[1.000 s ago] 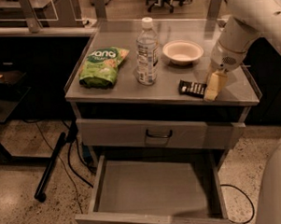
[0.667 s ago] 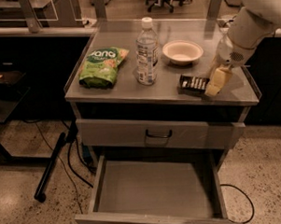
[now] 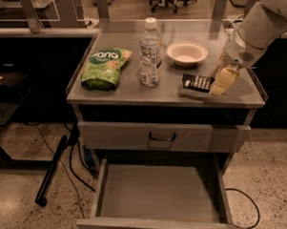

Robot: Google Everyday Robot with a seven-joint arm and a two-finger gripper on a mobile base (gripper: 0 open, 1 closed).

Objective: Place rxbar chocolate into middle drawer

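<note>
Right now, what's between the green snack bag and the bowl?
The water bottle, seen in the camera view. The gripper is at the rxbar chocolate.

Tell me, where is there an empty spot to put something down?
The middle drawer floor is all bare. On the cart top, there is room along the back, behind the green bag. The right side is crowded: the bowl, the rxbar chocolate and the robot's hand beside it sit close together, right of the water bottle.
</note>
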